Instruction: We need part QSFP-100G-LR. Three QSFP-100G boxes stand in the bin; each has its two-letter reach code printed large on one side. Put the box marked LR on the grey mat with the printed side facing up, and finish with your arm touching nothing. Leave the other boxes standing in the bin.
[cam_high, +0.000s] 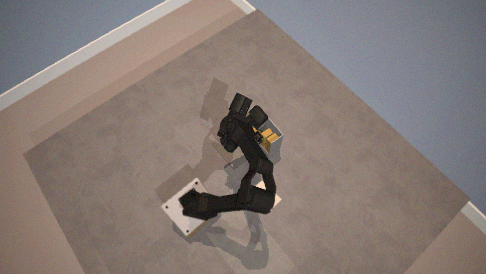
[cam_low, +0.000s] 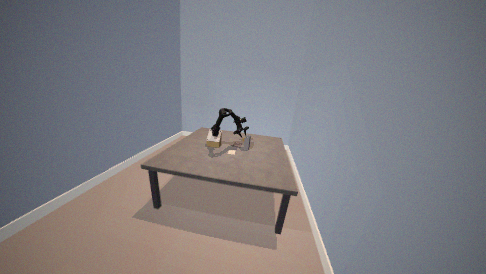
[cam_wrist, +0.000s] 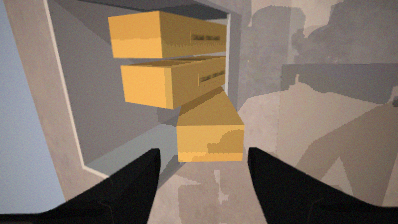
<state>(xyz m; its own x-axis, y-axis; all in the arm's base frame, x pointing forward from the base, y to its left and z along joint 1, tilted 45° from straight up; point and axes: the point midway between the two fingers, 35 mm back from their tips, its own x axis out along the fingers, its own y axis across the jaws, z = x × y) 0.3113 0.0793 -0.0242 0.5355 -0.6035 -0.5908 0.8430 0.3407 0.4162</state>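
Note:
The grey bin (cam_high: 274, 126) (cam_low: 247, 143) (cam_wrist: 85, 90) holds three yellow-orange boxes. In the wrist view, the far box (cam_wrist: 135, 37) and middle box (cam_wrist: 147, 85) stand side by side, with small dark print on their right sides, too blurred to read. The nearest box (cam_wrist: 210, 140) stands at a different angle, its end toward the camera; no code shows on it. My gripper (cam_high: 257, 136) (cam_low: 243, 134) (cam_wrist: 204, 155) is open at the bin, its fingertips to either side of the nearest box's end in the wrist view. Whether they touch it I cannot tell. The grey mat cannot be made out surely.
A pale square patch (cam_high: 277, 200) (cam_low: 231, 152) lies on the table, partly under the arm in the top view. The arm's base plate (cam_high: 175, 212) (cam_low: 210, 136) is left of it. Arm shadows cross the table around the bin.

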